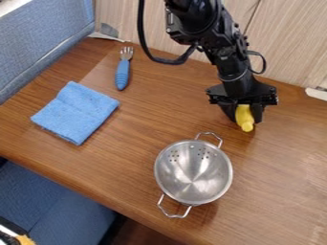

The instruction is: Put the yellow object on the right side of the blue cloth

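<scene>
Nearest, we have the two-handled metal colander (193, 174), upright on the wooden table (134, 162). Beyond its rim and to the left, we find the blue cloth (75, 112), lying folded. Well apart from the cloth, on its right, we locate the yellow object (244, 117), clamped between both fingers of the gripper (245, 115). Farthest, we note the blue-handled fork (123, 71), tines toward the wall (287, 43).

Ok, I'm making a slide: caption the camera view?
Robot gripper holding a yellow object over a wooden table with a colander, fork and blue cloth.
</scene>
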Controlling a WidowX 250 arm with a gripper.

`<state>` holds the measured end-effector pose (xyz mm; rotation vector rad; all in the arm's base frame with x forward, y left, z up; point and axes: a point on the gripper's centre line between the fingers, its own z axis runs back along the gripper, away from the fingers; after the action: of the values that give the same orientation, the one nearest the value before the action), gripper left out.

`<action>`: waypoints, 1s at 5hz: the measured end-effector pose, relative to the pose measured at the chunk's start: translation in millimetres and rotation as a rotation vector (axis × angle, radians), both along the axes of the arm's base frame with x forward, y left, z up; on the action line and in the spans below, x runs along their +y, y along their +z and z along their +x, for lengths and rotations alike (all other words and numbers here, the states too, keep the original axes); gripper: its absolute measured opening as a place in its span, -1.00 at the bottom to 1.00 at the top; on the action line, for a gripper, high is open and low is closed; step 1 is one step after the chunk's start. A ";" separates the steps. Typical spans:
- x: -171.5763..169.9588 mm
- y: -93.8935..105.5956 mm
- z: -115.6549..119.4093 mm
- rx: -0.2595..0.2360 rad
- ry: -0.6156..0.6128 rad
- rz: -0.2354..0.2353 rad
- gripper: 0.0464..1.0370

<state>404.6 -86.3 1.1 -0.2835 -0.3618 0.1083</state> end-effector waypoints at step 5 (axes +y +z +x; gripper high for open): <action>48.7 79.6 -34.6 -0.114 -0.002 -0.010 0.05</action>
<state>370.1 -37.6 80.7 -0.3002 -0.4738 0.0923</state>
